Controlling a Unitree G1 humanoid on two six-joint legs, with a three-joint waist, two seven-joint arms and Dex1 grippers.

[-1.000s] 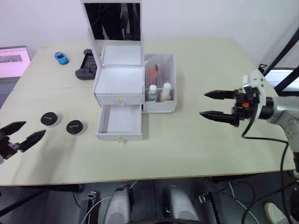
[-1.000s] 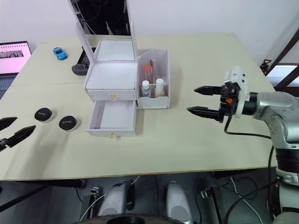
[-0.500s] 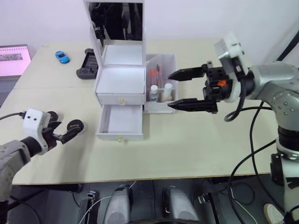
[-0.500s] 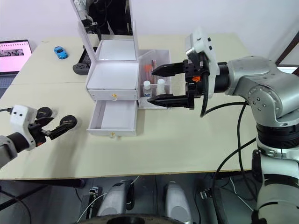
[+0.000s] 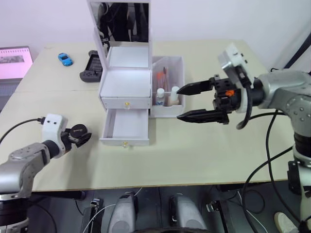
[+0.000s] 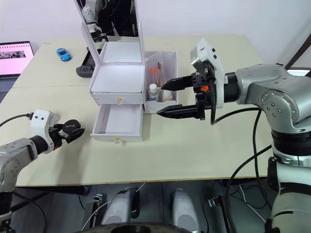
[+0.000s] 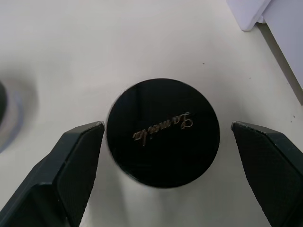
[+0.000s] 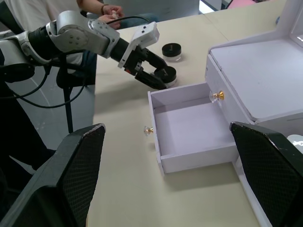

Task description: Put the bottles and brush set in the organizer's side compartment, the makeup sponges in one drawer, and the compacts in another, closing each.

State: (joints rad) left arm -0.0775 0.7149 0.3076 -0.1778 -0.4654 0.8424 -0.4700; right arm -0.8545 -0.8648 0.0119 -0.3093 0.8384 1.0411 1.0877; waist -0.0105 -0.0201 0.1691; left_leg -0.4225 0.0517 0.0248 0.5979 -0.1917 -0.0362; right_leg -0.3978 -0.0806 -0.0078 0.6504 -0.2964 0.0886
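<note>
Head views: organizer (image 5: pixel 125 87) seen on surface (image 5: pixel 204 155), lower drawer (image 5: pixel 125 127) pulled open, bottles (image 5: pixel 165 95) stood in side compartment. Left tool (image 5: pixel 80 137) placed left of drawer, spread around compact (image 5: pixel 77 130). Right tool (image 5: pixel 194 103) held released, right of organizer.
Left wrist view: compact (image 7: pixel 162 132) framed between spread fingers (image 7: pixel 71 156), ungripped.
Right wrist view: second compact (image 8: pixel 171 49) seen beyond first, apart.

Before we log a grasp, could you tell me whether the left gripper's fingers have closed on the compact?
No, the left gripper is open, with a gap showing between one finger and the compact.

compact (image 5: pixel 78 131) left of open lower drawer (image 5: pixel 125 127) | bottles (image 5: pixel 165 95) in side compartment (image 5: pixel 167 86), right of drawers
</note>
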